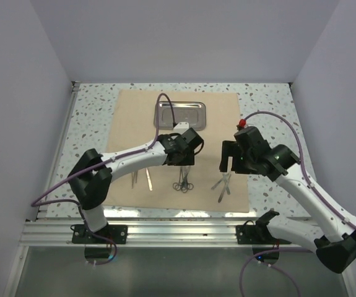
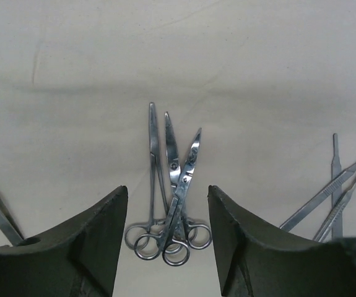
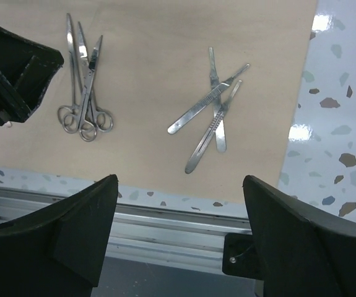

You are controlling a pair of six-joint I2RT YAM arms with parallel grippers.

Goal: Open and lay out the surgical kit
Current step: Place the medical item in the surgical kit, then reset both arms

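Note:
The beige cloth wrap [image 1: 128, 124] lies spread flat on the table. The shiny steel tray [image 1: 181, 114] sits on its far part. A pile of scissors and forceps [image 1: 183, 182] lies near the front edge, also in the left wrist view [image 2: 171, 198] and the right wrist view [image 3: 83, 93]. Crossed flat handles [image 1: 223, 185] lie to their right [image 3: 212, 111]. Tweezers [image 1: 140, 178] lie to the left. My left gripper [image 2: 168, 192] is open and empty, hovering over the scissors pile. My right gripper [image 3: 179, 179] is open and empty above the cloth's front edge, near the handles.
The speckled tabletop [image 1: 264, 105] shows around the cloth. An aluminium rail [image 1: 178, 232] runs along the near edge, with both arm bases on it. Walls close in the left, right and back. The left gripper [image 3: 10, 68] shows at the upper left of the right wrist view.

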